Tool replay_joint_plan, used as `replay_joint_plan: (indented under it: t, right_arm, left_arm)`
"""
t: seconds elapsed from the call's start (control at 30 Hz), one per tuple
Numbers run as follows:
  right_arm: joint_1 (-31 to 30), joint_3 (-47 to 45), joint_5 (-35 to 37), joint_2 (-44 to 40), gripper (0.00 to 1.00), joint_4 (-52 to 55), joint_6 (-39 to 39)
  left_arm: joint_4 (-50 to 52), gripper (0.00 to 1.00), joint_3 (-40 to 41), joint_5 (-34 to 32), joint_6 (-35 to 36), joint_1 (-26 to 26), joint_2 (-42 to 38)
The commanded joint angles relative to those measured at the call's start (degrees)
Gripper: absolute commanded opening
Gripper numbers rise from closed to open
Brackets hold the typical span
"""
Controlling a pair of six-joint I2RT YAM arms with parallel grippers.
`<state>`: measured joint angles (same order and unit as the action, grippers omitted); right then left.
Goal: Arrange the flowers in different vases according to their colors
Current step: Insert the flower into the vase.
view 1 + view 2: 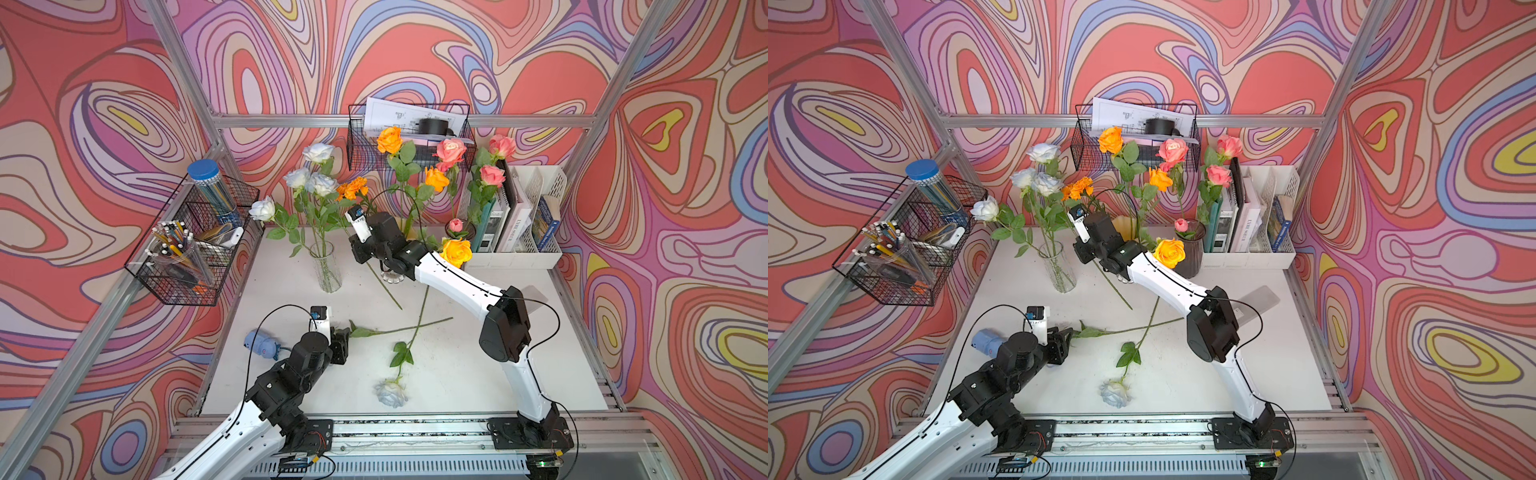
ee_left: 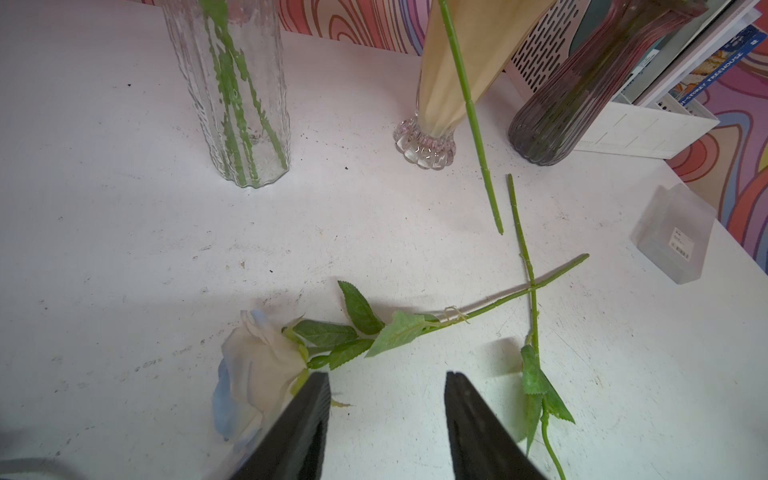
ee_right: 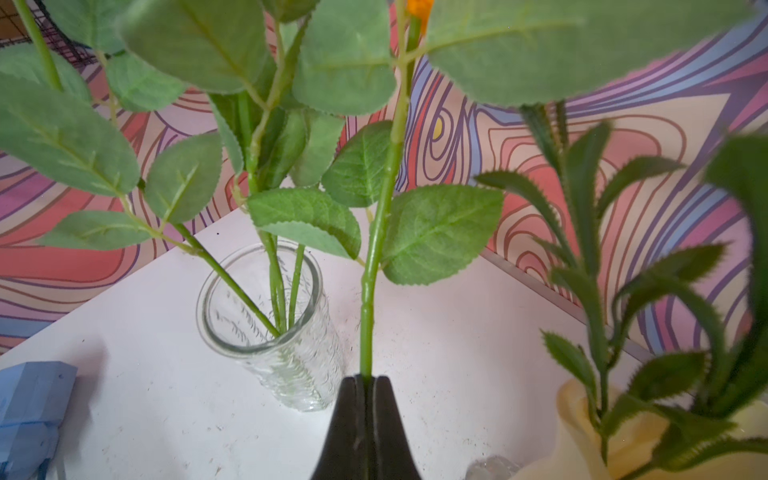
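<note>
My right gripper (image 3: 365, 378) is shut on the green stem (image 3: 376, 249) of an orange flower, held upright between the clear glass vase (image 1: 326, 270) with white roses (image 1: 309, 180) and the yellow vase (image 1: 1124, 226). The stem's lower end (image 2: 496, 216) hangs just above the table. My left gripper (image 2: 387, 378) is open and low over the table, one finger beside the bloom of a lying white rose (image 2: 257, 374). A second white rose (image 1: 390, 392) lies near the front, and the two stems cross. The purple vase (image 1: 1192, 253) holds pink flowers (image 1: 451, 150).
A wire basket of pens (image 1: 187, 257) hangs on the left wall and another basket (image 1: 409, 137) at the back. A white file organizer with books (image 1: 523, 224) stands back right. A blue toy (image 1: 262, 345) lies by my left arm, a clear plastic box (image 2: 673, 237) on the right.
</note>
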<state>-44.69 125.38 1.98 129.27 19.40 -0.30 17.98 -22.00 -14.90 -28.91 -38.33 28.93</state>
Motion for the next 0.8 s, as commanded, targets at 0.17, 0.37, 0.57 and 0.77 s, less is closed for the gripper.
replay_joint_plan:
  t: [0.17,0.37,0.57,0.77]
  right_arm:
    - [0.7,11.0,2.1,6.8,0.00,2.4,2.1]
    - [1.0,9.9,3.4,5.3,0.00,0.2,2.6]
    - [1.1,5.2,2.7,2.0,0.00,2.1,2.9]
    - [1.1,3.2,1.2,0.7,0.00,5.2,3.2]
  left_arm:
    - [-0.7,0.51,0.7,0.5,1.3,-0.1,-0.5]
    - [-0.2,0.51,0.7,0.3,1.4,0.0,-0.8]
    - [0.0,0.51,0.8,0.4,1.5,0.0,-1.1]
    - [-0.9,0.51,0.9,0.7,1.4,0.0,-0.3]
